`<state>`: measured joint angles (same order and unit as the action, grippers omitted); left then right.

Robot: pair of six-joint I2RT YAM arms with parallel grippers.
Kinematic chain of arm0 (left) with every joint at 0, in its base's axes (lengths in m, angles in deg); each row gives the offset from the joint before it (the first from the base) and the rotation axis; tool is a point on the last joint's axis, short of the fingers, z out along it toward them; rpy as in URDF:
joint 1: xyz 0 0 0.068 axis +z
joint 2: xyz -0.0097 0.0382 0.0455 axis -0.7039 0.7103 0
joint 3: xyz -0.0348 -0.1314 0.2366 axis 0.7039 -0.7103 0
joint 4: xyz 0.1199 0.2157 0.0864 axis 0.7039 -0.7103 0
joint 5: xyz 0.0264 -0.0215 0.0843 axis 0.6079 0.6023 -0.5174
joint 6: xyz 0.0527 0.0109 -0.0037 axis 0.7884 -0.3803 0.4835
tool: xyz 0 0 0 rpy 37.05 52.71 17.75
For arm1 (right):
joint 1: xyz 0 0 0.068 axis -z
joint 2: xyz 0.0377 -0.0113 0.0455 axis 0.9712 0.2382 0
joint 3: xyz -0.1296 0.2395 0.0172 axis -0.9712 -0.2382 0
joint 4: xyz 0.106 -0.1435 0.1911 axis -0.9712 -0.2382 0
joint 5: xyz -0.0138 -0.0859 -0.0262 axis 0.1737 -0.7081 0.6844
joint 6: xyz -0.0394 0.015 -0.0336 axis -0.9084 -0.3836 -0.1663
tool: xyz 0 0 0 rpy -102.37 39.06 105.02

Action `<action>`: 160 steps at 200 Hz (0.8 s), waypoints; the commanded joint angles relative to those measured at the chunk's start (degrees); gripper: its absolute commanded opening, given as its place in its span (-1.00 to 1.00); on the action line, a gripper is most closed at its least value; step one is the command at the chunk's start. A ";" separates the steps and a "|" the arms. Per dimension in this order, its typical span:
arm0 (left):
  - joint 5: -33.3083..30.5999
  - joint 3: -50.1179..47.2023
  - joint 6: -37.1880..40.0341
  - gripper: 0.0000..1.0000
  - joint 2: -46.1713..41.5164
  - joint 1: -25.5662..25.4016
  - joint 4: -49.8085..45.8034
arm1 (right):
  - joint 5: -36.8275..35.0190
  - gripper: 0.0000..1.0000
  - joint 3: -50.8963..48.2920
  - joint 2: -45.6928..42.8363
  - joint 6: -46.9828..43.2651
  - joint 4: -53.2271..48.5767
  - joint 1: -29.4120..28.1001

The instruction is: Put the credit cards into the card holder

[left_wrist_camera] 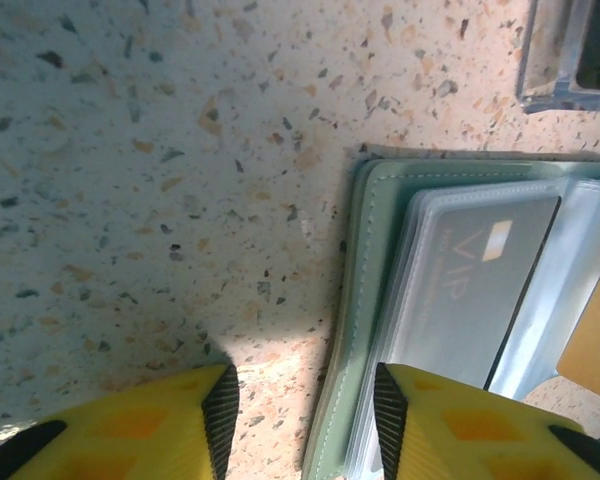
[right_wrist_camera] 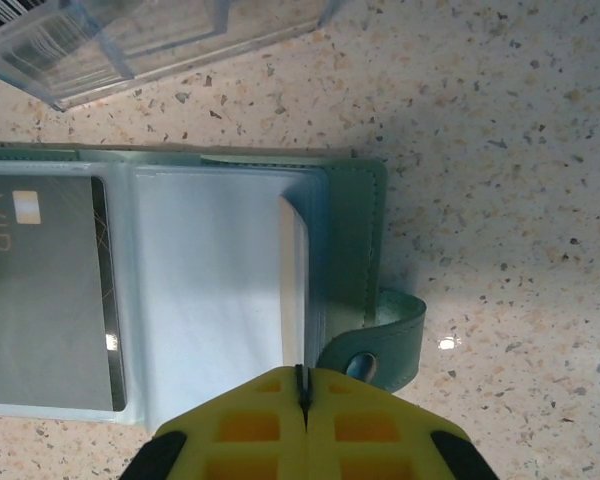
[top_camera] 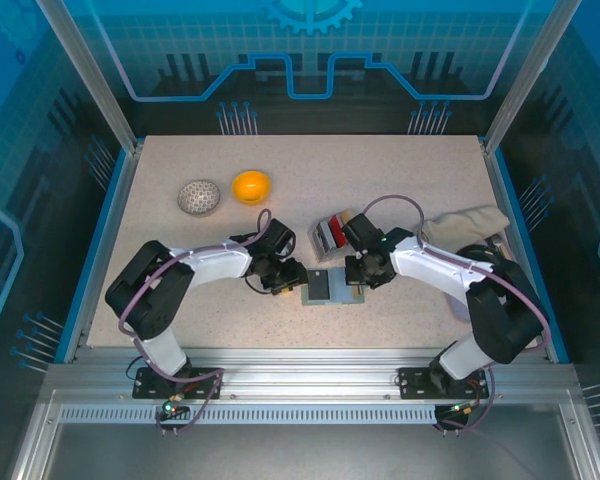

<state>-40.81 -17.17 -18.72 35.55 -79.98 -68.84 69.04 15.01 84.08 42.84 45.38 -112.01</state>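
Note:
The card holder lies open on the table between my two grippers. In the left wrist view its green edge runs between the fingers of my open left gripper; one finger is over the table, the other over the pockets. A grey VIP card sits in a clear pocket, with a tan card beside it. My right gripper is shut on a thin clear pocket leaf of the card holder, next to the snap tab. The grey card shows at the left.
A clear case with more cards lies just behind the holder. An orange bowl and a white dotted bowl sit at the back left. A beige cloth lies at the right.

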 commanded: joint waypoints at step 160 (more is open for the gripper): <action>2.71 1.83 1.13 -0.37 5.79 -1.84 1.69 | 13.87 -0.96 0.32 2.06 4.02 10.80 -1.41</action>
<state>-40.81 -15.59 -18.47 37.19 -79.98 -70.96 79.42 16.17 87.34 45.90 54.95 -113.67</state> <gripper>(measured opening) 0.326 0.045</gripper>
